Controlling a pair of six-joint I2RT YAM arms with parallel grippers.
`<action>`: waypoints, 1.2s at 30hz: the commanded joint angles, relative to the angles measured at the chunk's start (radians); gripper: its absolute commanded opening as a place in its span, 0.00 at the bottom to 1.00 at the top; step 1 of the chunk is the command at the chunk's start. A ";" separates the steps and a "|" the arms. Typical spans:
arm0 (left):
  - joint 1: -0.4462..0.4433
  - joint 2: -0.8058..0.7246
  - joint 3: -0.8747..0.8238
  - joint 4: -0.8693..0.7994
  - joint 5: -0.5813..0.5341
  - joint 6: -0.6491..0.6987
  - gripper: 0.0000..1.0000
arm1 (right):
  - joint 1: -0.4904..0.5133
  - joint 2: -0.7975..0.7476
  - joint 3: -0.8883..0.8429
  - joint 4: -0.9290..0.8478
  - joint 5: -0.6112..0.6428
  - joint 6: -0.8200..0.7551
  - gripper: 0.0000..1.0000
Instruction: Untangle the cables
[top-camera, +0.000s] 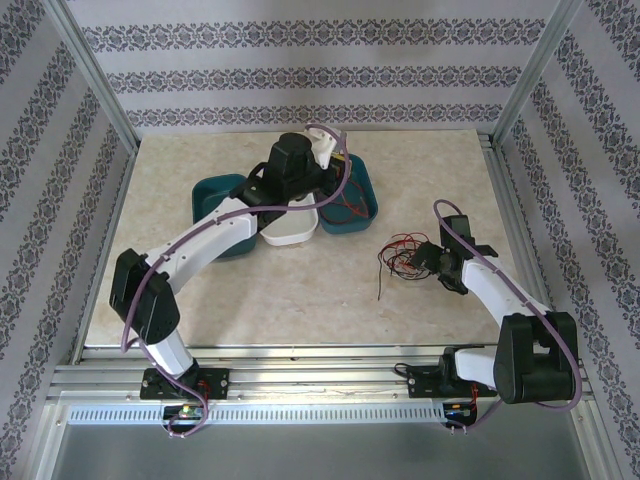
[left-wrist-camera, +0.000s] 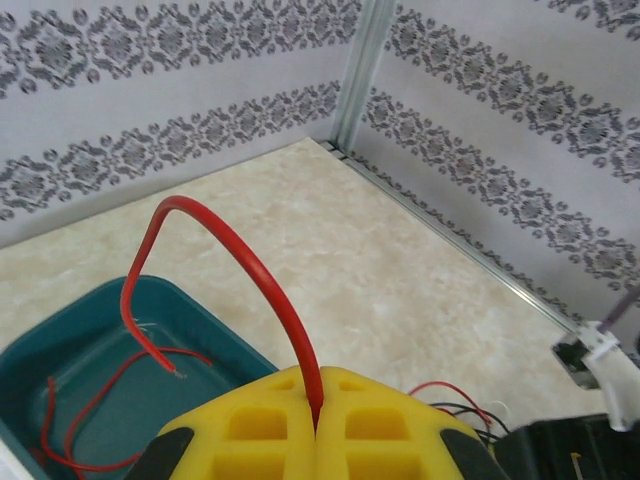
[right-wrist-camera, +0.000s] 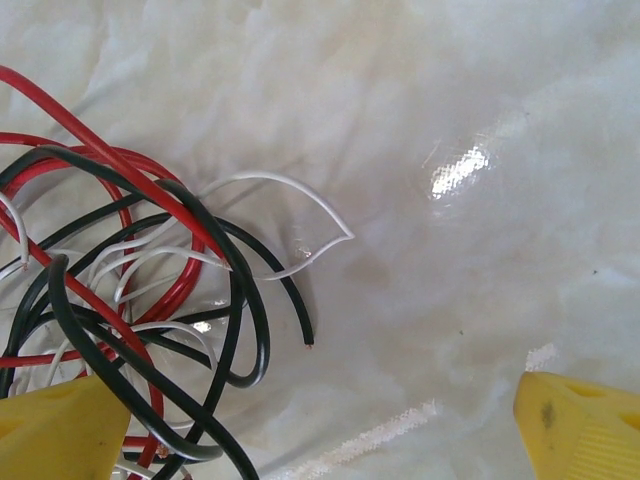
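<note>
Marbled table (top-camera: 300, 290) inside patterned walls (top-camera: 300, 80).
Left gripper (left-wrist-camera: 316, 415) clamps a red cable (left-wrist-camera: 183, 202) above teal bin (left-wrist-camera: 40, 370), back centre; right gripper (right-wrist-camera: 320, 420) jaws wide beside cable tangle (right-wrist-camera: 130, 280).

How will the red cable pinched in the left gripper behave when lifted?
The red cable is likely springy, not limp: it arches up from the shut left gripper unsupported before curving down toward the teal tray. Probably very light, being so thin.

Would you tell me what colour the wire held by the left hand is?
Red: the wire shows best in the left wrist view.
</note>
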 joint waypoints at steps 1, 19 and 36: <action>0.026 0.027 0.056 -0.017 -0.047 0.071 0.00 | 0.013 -0.015 0.022 -0.025 -0.006 0.006 0.98; 0.047 0.372 0.380 -0.210 -0.183 0.336 0.00 | 0.013 -0.033 0.012 -0.019 -0.012 0.012 0.98; 0.047 0.509 0.416 -0.370 -0.121 0.321 0.00 | 0.013 -0.021 0.005 -0.003 -0.018 0.020 0.98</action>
